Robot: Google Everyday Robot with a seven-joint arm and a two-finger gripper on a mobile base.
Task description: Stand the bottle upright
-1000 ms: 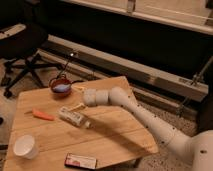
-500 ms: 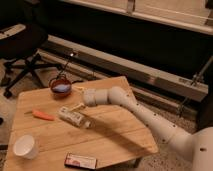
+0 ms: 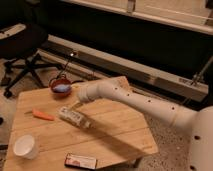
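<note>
The bottle (image 3: 75, 117) lies on its side on the wooden table (image 3: 115, 130), left of centre. It is small and clear with a pale label band, and its neck points toward the lower right. My gripper (image 3: 76, 105) hangs from the white arm (image 3: 130, 100), which reaches in from the right. It sits high above the bottle's back end, well clear of it.
An orange carrot (image 3: 42, 115) lies left of the bottle. A red bowl (image 3: 61, 86) with something blue in it stands at the back edge. A white paper cup (image 3: 26, 146) is at the front left and a flat red packet (image 3: 80, 161) at the front edge. An office chair (image 3: 22, 50) stands behind the table on the left.
The arm's end has edged slightly left toward the bottle. The bottle has not moved.
</note>
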